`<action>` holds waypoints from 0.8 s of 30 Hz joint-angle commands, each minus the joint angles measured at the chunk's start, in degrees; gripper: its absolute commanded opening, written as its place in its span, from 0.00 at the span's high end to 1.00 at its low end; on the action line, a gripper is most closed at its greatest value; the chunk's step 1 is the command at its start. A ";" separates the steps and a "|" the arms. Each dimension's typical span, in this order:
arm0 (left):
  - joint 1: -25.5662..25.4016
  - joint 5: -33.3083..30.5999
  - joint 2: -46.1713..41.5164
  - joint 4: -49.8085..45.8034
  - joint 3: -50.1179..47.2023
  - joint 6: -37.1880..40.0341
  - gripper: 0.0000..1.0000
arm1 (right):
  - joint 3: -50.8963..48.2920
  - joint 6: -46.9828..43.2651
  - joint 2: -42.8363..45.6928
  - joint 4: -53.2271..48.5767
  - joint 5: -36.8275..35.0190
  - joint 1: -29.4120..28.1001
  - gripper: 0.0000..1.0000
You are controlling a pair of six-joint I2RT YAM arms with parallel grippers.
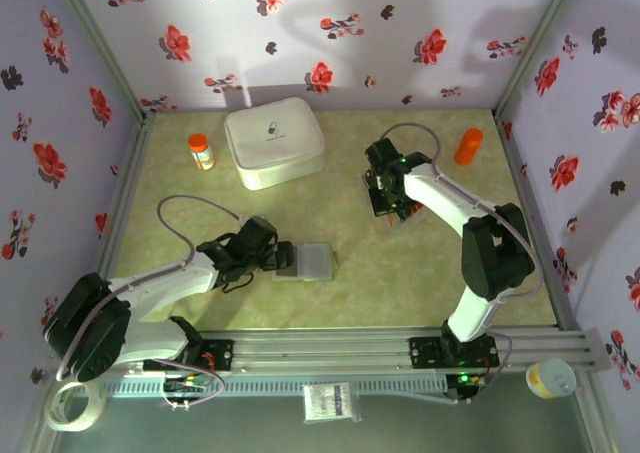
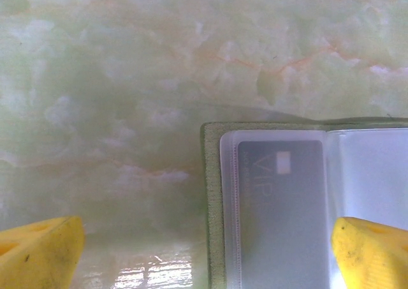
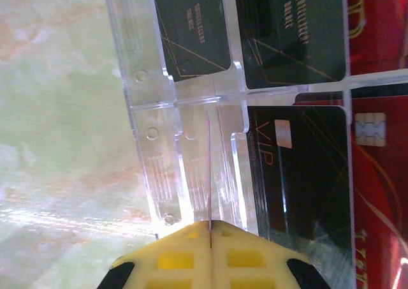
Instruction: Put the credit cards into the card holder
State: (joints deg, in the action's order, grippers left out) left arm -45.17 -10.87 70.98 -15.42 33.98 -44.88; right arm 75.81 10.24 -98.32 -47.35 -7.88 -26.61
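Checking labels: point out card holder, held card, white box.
card holder (image 2: 211, 225): left wrist view, green left border.
held card (image 3: 209, 174): right wrist view, thin edge.
white box (image 1: 273, 141): top external view, lid.

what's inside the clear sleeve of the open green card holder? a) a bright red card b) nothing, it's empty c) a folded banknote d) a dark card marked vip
d: in the left wrist view a dark card with VIP lettering and a small chip sits behind the clear sleeve of the card holder.
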 commanded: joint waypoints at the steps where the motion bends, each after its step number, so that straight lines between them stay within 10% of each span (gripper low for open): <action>1: -0.45 -0.26 -0.03 -1.62 2.75 0.91 0.00 | 2.60 -0.52 4.89 -3.07 3.45 0.24 1.00; 13: -0.46 -1.66 -0.53 -4.40 4.27 1.65 0.00 | -8.88 14.90 17.73 13.57 23.67 -2.00 1.00; 24: -0.47 -5.60 -1.90 -6.95 2.70 0.43 0.00 | -22.28 32.36 14.54 39.58 26.57 -13.93 1.00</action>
State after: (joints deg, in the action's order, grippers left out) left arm -45.19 -13.78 70.28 -20.25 37.01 -44.45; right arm 55.13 36.38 -81.97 -17.39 17.08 -38.81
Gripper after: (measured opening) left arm 0.997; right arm 0.062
